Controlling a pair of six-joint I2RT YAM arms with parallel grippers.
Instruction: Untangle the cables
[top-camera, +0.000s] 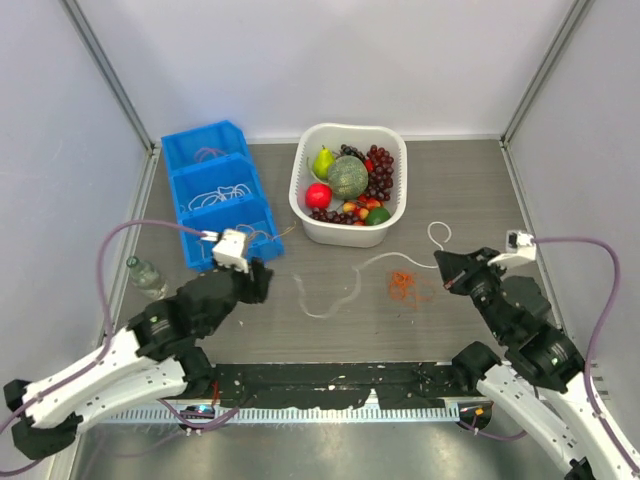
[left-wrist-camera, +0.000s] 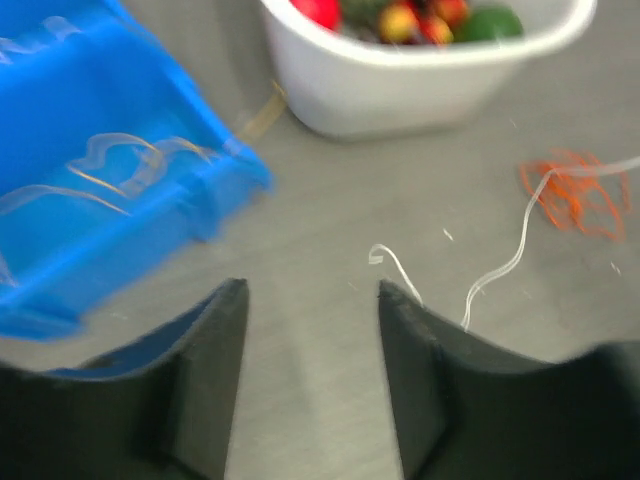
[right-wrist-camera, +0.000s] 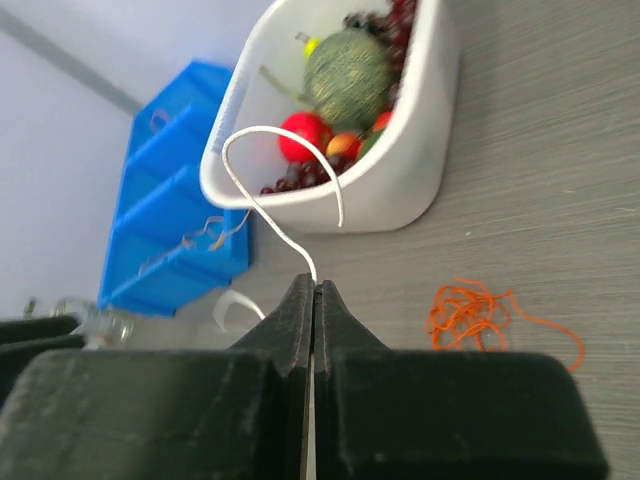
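A thin white cable (top-camera: 345, 285) hangs curved above the table, its far end looped near the basket (top-camera: 438, 233). My right gripper (top-camera: 447, 272) is shut on this white cable; in the right wrist view the cord (right-wrist-camera: 270, 190) rises in a loop from the closed tips (right-wrist-camera: 315, 285). A small orange-red cable tangle (top-camera: 405, 287) lies on the table, apart from the gripper, and shows in the right wrist view (right-wrist-camera: 478, 315) and left wrist view (left-wrist-camera: 572, 192). My left gripper (top-camera: 258, 283) is open and empty above the table (left-wrist-camera: 310, 290), the white cable's near end (left-wrist-camera: 395, 265) beside its right finger.
A blue three-compartment bin (top-camera: 215, 190) at the back left holds more pale cords (top-camera: 215, 195). A white basket (top-camera: 398, 205) of toy fruit stands at the back centre. A clear plastic bottle (top-camera: 146, 277) lies by the left wall.
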